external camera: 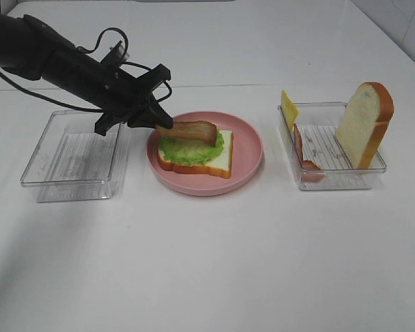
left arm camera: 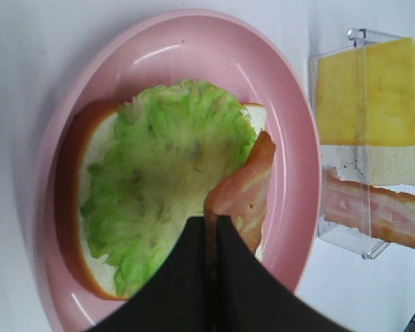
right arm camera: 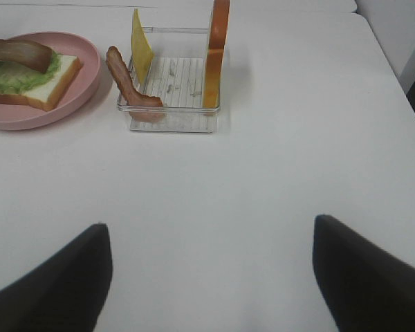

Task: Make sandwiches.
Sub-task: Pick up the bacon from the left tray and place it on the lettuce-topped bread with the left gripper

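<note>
One bacon strip (external camera: 191,130) clamped in left hand (external camera: 164,123) above lettuce (external camera: 191,150), right hand (right arm camera: 209,238) apart

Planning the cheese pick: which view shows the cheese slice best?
Left wrist: the cheese slice appears large, broad face toward the camera. Exterior high shows it small; right wrist, small and slanted.
</note>
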You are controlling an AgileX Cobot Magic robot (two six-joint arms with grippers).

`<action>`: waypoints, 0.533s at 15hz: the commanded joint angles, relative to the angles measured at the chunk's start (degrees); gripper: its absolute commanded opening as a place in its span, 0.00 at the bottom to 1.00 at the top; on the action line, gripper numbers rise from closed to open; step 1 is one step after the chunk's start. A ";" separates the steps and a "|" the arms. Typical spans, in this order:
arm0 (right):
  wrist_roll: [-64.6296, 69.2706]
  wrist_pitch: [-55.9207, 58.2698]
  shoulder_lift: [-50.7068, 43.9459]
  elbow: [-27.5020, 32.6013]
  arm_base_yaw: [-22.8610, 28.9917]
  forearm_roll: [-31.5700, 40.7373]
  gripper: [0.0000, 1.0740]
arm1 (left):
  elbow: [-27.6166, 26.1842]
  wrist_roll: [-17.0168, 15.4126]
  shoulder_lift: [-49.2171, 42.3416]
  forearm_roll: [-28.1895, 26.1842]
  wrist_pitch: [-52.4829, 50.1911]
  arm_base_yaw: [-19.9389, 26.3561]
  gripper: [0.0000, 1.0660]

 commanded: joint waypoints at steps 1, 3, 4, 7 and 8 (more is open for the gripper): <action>0.40 -0.74 -0.69 0.00 0.00 0.11 0.70 | -0.29 -0.63 -0.29 -0.17 -0.40 0.00 0.00; 0.40 -0.74 -0.69 0.00 0.00 0.11 0.70 | -0.29 -1.38 -0.29 -0.23 -0.46 -0.23 0.01; 0.40 -0.74 -0.69 0.00 0.00 0.11 0.70 | -0.29 -2.06 -0.29 -0.23 -0.46 -0.23 0.08; 0.40 -0.74 -0.69 0.00 0.00 0.11 0.70 | -0.29 -1.89 -0.52 -0.23 -0.40 -0.23 0.52; 0.40 -0.74 -0.69 0.00 0.00 0.11 0.70 | -0.29 -1.83 -0.86 -0.17 -0.40 -0.23 0.63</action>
